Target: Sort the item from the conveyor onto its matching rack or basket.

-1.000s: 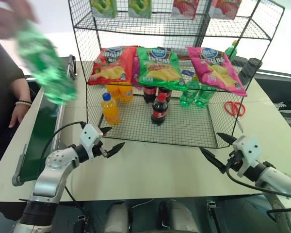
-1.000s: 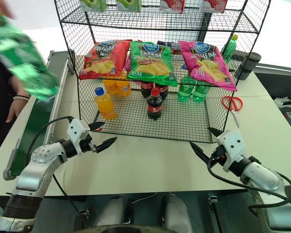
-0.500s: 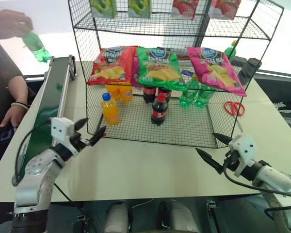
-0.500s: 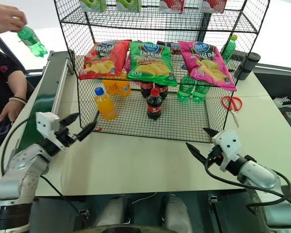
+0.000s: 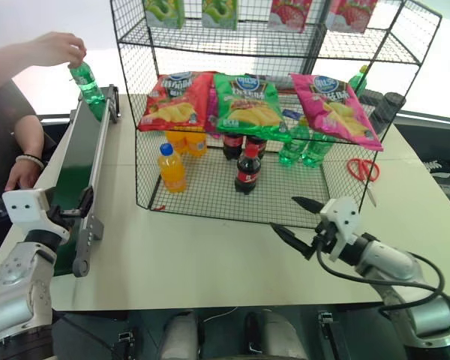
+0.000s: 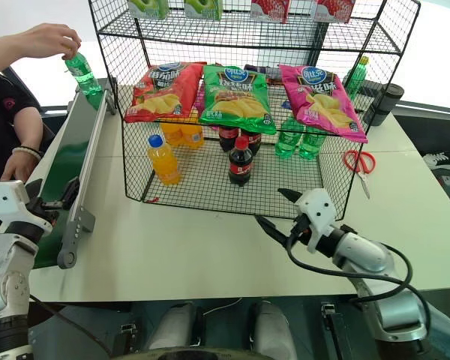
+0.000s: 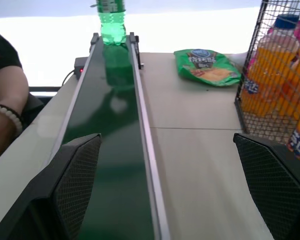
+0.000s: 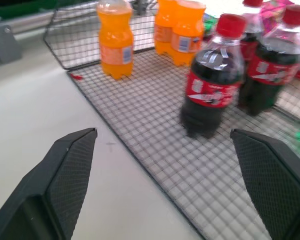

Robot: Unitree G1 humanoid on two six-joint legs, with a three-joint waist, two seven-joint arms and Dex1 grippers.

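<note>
A person's hand (image 5: 54,47) holds the item, a clear-green bottle (image 5: 85,82), by its top, upright at the far end of the conveyor (image 5: 73,163). The bottle (image 7: 111,22) stands far ahead of my left gripper on the dark-green belt (image 7: 110,150). My left gripper (image 7: 167,137) is open and empty at the conveyor's near end. My right gripper (image 5: 285,214) is open and empty just in front of the rack's low basket (image 5: 210,204). The black wire rack (image 5: 285,46) rises behind it.
The basket holds orange bottles (image 5: 170,166), cola bottles (image 8: 210,95) and green bottles (image 5: 300,146). Chip bags (image 5: 247,101) lie on the tier above. Red scissors (image 5: 362,166) lie right of the rack. A green chip bag (image 7: 207,65) lies on the table behind it. A person stands left of the conveyor.
The person has brought the bottle down to the belt's far end. My left gripper has swung left to the conveyor's near end. My right gripper has moved left along the basket's front.
</note>
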